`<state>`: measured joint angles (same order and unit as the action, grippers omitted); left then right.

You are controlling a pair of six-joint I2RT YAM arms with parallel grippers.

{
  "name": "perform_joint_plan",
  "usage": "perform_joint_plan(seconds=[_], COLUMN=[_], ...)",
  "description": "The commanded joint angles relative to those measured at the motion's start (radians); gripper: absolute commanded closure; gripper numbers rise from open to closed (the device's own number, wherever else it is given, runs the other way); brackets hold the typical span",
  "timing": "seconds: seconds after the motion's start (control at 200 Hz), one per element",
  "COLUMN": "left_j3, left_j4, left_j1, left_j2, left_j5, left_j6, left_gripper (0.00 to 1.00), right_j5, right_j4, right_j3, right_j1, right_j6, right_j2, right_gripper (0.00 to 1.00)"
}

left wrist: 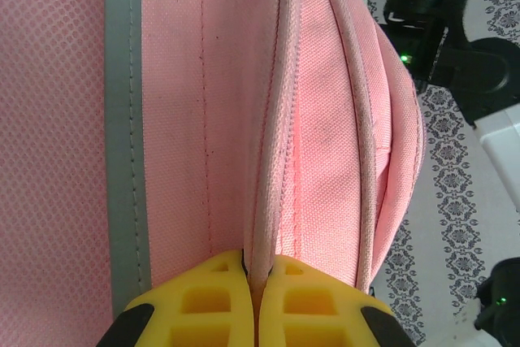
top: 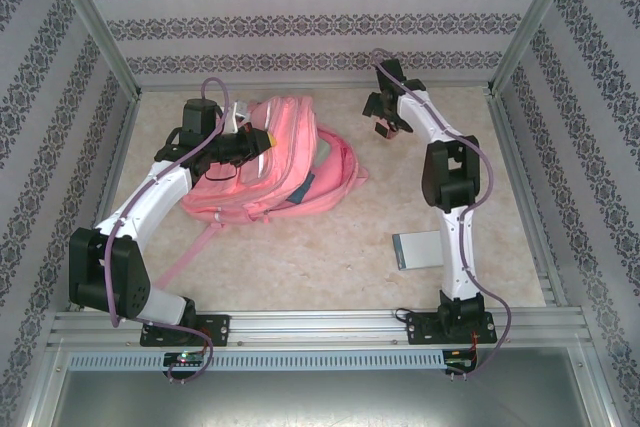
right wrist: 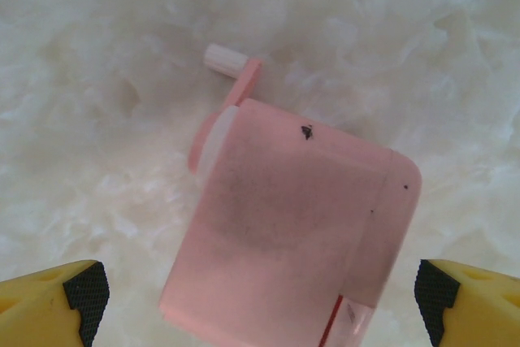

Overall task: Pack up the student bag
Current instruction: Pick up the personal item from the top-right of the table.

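Note:
The student bag (top: 275,167), a large pink backpack, lies on the table left of centre. My left gripper (top: 260,140) is at its upper part. In the left wrist view the yellow fingers (left wrist: 203,306) are shut on a piped seam of the bag (left wrist: 325,119). My right gripper (top: 386,123) hangs over the far table, to the right of the bag. In the right wrist view it (right wrist: 260,294) stands wide open above a pink box-shaped sharpener with a crank (right wrist: 292,225), one fingertip on each side and apart from it.
A grey book (top: 420,249) lies flat on the table beside the right arm's lower link. Patterned walls and metal posts close in the table on three sides. A bag strap (top: 185,252) trails toward the left arm's base.

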<state>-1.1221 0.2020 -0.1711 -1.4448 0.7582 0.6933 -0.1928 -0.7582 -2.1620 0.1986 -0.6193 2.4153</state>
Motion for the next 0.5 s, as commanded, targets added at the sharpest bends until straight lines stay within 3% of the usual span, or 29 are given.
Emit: perform_joint_plan(seconds=[0.0,0.235,0.41,0.495], left_j3=[-0.007,-0.009,-0.001,0.003], left_j4=[-0.018,-0.007,-0.002,-0.004], left_j1=[-0.004,-0.004,-0.004,-0.004], left_j2=[-0.002,0.004,0.023,0.029], left_j5=[0.01,0.013,0.009,0.008], left_j6=[-0.017,-0.022,-0.024,-0.023], left_gripper=[1.0,1.0,1.0,1.0], right_j5=[-0.049,-0.057,-0.035,-0.037], right_j4=[-0.075,-0.124,-0.068,-0.049], right_j3=[-0.063,-0.167,-0.091,-0.042], right_j1=[0.006,0.002,-0.002,0.001], right_j6=[-0.105,-0.103,-0.043,-0.027], right_j2=[0.049,0.13,0.082,0.043], right_gripper=[0.02,0.03,0.25,0.28])
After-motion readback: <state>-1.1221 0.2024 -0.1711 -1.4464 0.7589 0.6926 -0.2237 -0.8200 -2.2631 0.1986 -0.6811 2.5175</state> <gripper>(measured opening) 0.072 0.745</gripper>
